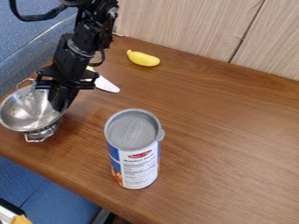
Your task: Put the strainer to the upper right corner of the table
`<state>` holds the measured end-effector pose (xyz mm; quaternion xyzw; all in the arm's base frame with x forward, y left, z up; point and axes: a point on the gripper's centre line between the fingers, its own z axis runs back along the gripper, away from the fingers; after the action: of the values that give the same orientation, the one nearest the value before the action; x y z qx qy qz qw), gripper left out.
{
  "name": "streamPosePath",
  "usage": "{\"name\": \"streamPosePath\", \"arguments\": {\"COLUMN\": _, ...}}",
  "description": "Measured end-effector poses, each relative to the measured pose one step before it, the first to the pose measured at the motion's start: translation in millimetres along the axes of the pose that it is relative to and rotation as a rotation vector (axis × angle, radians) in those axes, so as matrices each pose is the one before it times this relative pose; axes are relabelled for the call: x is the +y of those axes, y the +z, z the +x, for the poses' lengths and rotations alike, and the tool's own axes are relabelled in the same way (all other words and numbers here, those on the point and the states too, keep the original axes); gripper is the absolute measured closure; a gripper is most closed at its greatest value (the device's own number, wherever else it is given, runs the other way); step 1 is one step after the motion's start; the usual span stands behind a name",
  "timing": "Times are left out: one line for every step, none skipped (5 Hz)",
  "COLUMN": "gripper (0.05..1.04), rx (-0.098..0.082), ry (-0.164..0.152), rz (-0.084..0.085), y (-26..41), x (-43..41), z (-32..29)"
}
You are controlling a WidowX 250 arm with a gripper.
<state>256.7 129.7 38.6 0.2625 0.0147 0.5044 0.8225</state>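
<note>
So the shiny silver metal strainer [26, 111] is sitting way over on the left side of the brown wooden table [234, 144], with its bowl opening facing up, one wire handle toward the back and the other toward the front. The black tool [61, 105] hangs down right at the strainer's right-hand side, its lower end overlapping the rim and the inside of the bowl in this view, though honestly I can't tell if it's spread, pressed together or actually pinching the rim. As for edges, the strainer is close to the table's left end, its rim runs about to the left border of the view, and the front edge slants past just below the lower handle. Most of the table's room is off to the right, stretching to the upper right where the back edge meets the pale wood-grain panels [175, 26]. Things to watch out for: a tall upright can with a grey plastic lid and a blue and white label [137, 166] stands to the right of the strainer, toward the front, a white blade-shaped piece [108, 85] pokes out just beside the arm, and a yellow toy banana [144, 58] lies near the back panels
</note>
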Motion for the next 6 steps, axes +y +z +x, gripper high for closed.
{"name": "streamPosePath", "arguments": {"gripper": 1.006, "rx": -0.0117, "ry": -0.0199, "rz": -0.0076, "y": 4.20, "x": -5.76, "z": -4.72}}
{"name": "streamPosePath", "arguments": {"gripper": 1.006, "rx": 0.0157, "ry": -0.0108, "rz": -0.0170, "y": 7.07, "x": -4.37, "z": -5.34}}
{"name": "streamPosePath", "arguments": {"gripper": 1.006, "rx": -0.0120, "ry": -0.0018, "rz": -0.0590, "y": 26.07, "x": -9.61, "z": -1.39}}
{"name": "streamPosePath", "arguments": {"gripper": 1.006, "rx": 0.0061, "ry": 0.0060, "rz": -0.0025, "y": 15.63, "x": -3.64, "z": 1.28}}
{"name": "streamPosePath", "arguments": {"gripper": 1.006, "rx": 0.0106, "ry": -0.0211, "rz": -0.0321, "y": 22.80, "x": -13.50, "z": -8.60}}
{"name": "streamPosePath", "arguments": {"gripper": 1.006, "rx": -0.0128, "ry": -0.0155, "rz": -0.0540, "y": 24.89, "x": -22.67, "z": -7.58}}
